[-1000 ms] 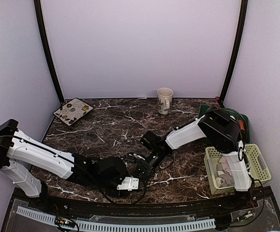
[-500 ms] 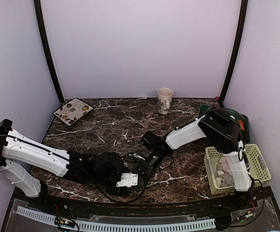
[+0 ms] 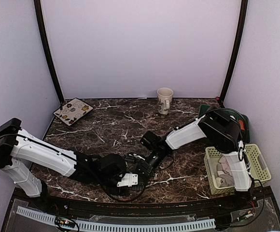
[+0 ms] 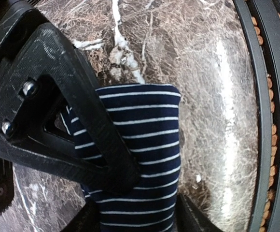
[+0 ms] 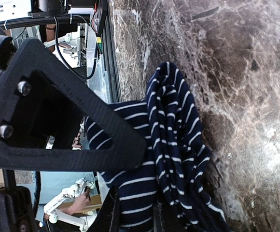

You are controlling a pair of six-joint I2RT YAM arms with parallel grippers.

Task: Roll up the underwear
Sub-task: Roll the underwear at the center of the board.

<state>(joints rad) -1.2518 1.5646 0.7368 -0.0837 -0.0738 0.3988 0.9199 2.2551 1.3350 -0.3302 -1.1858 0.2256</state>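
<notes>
looking first at the navy underwear [image 4: 145, 140]: soft dark navy cloth with thin white stripes running across it, folded into a thick band with one straight edge and a rounded corner in the left wrist view. seen from the right wrist, bunches into soft ridges, the stripes curving over each fold. lies on the brown, white-veined marble bench [image 3: 111, 125] close to its near edge, between the tips of the two arms, and is almost wholly hidden under them from above.

passes under one of the left fingers [image 4: 82, 125] and fills the gap down to the other at the bottom of that view; fingers apart there, but cannot tell whether pressing on the cloth or only standing around it. is pinched by the right fingers [image 5: 58, 116], closed on a gathered fold, with striped cloth spilling out on both sides.

further right, the pink underwear [image 3: 223, 168], dusty pink with a cream panel, crumpled in a pale green slotted basket [image 3: 258, 166] at the bench's near right corner, partly behind the right arm. at the back, a beige mug [image 3: 165, 100] standing upright, its small dark print too small to read. at the back left, a square tile [image 3: 73, 110] with scattered flower and swirl shapes. past the bench edge in the right wrist view, small coloured cable tags [image 5: 99, 41], too blurred to read.
</notes>
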